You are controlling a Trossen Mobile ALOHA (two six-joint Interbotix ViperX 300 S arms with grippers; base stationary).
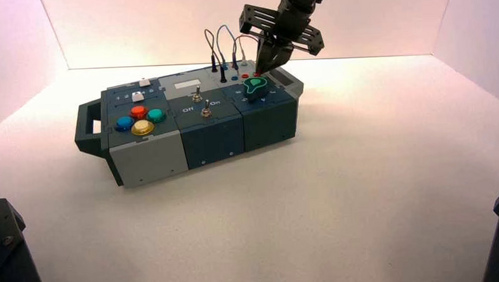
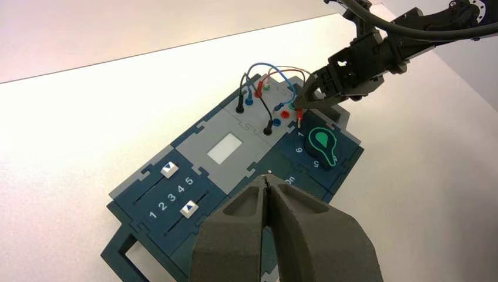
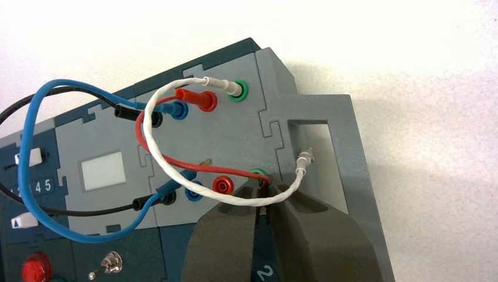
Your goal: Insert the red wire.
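High view, with twelve o'clock pointing away from the robot: the right pincer (image 1: 258,70) is at the box's (image 1: 151,159) two o'clock corner, just beyond the green knob (image 1: 255,85). The free red socket (image 1: 245,76) lies close by, toward nine o'clock.

Left wrist view: the right pincer is closed on the red plug (image 2: 299,114) of the red wire (image 2: 286,70); its metal tip is exposed, outside any socket. The idle left pincer (image 2: 267,176) is shut, with nothing visible in its grip, its tips showing against the box's switch section.

Right wrist view: the wire's other end (image 3: 202,100) is seated in its socket. The loose white plug (image 3: 305,160) and white wire (image 3: 235,200) cross close to the pincer; snagging is possible. Shift the plug toward nine o'clock, centre it over the socket, hold it upright, then press straight down until seated.
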